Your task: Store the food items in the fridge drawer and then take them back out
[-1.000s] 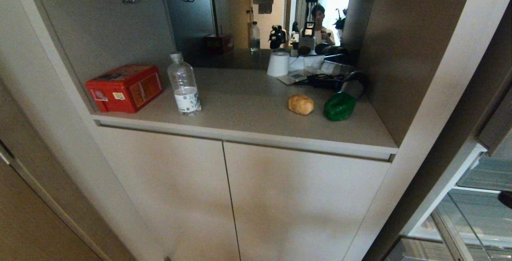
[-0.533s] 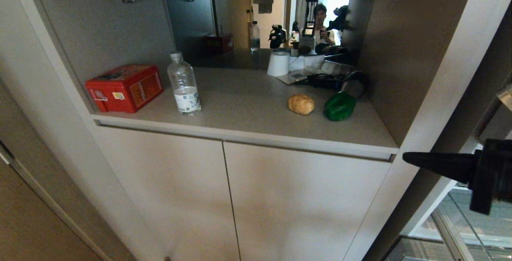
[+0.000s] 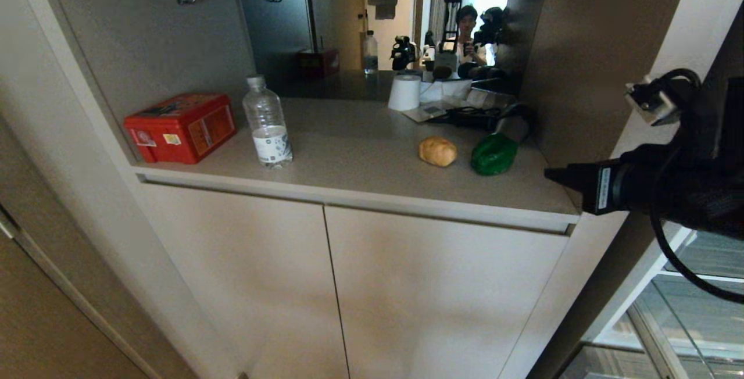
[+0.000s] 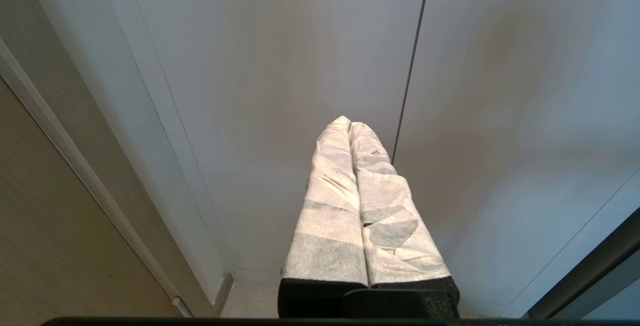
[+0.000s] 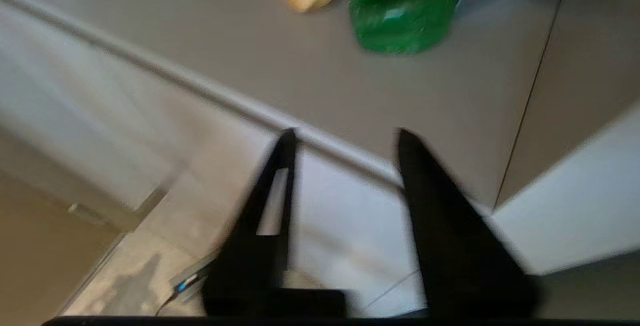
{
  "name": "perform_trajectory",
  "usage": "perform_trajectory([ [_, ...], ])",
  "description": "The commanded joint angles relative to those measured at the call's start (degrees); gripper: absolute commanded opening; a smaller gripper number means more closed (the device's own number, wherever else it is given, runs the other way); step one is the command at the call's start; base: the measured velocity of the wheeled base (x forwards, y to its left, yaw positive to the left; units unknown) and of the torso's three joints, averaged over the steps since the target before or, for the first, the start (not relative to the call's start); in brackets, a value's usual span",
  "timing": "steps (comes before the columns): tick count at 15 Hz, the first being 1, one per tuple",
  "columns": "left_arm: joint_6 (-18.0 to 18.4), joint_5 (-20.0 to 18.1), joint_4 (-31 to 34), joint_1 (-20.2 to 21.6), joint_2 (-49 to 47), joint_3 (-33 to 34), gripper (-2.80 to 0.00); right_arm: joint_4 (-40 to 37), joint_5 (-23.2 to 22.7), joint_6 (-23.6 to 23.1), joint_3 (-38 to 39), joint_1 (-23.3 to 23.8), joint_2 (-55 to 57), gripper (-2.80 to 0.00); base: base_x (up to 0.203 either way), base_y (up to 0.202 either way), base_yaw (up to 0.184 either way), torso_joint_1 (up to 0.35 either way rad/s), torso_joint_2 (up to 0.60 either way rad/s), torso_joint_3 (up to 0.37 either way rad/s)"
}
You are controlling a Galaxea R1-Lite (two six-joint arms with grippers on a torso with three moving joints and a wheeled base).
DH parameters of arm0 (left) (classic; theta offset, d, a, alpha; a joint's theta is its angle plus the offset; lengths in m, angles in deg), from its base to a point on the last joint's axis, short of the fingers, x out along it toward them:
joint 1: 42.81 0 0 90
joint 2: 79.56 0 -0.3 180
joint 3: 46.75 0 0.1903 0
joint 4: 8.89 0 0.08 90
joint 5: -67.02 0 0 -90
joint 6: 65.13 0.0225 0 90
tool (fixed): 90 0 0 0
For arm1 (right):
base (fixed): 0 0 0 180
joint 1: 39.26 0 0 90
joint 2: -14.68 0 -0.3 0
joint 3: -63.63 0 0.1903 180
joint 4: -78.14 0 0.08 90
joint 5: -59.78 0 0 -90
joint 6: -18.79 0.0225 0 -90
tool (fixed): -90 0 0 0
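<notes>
The right tool (image 5: 345,138) is positioned in front of the worktop's (image 3: 360,164) front edge, at its right-hand end. Its two black fingers (image 5: 440,216) stand apart with a clear gap between them, and nothing is held. In the head view the right tool (image 3: 561,177) enters from the right side and points toward the worktop's right front corner.

The left tool (image 4: 349,125) is parked low, facing the pale cabinet doors (image 4: 300,66) below the worktop. Its two white-wrapped fingers (image 4: 330,201) are pressed together along their length and hold nothing.

Both food items lie on the worktop, toward its right side. The golden-brown lump (image 3: 437,152) sits just beside the green bell pepper (image 3: 493,154), which is nearer the right wall. Neither item touches the right tool.

A clear water bottle (image 3: 267,123) stands upright on the left half of the worktop. A red tin box (image 3: 181,127) sits beside it, nearer the left wall. A white cup (image 3: 404,92) stands at the back.
</notes>
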Motion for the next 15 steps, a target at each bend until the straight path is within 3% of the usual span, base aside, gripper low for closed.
perform_trajectory([
  [1,-0.01,0.01,-0.05,0.00,0.01,0.62,-2.80,0.11,2.72,-0.04,-3.18,-0.85,4.52,0.00,0.000,0.000,0.000,0.000,0.00,0.000],
  [5,-0.01,0.01,-0.05,0.00,0.01,0.62,-2.80,0.19,10.60,-0.22,-7.24,-3.73,10.32,0.00,0.000,0.000,0.000,0.000,0.00,0.000],
  [12,-0.01,0.01,-0.05,0.00,0.01,0.62,-2.80,7.62,16.86,-0.52,-15.93,-3.48,23.82,0.00,0.000,0.000,0.000,0.000,0.00,0.000],
  [15,-0.01,0.01,-0.05,0.00,0.01,0.62,-2.80,9.17,21.60,-0.61,-22.42,-2.75,29.67,0.00,0.000,0.000,0.000,0.000,0.00,0.000],
])
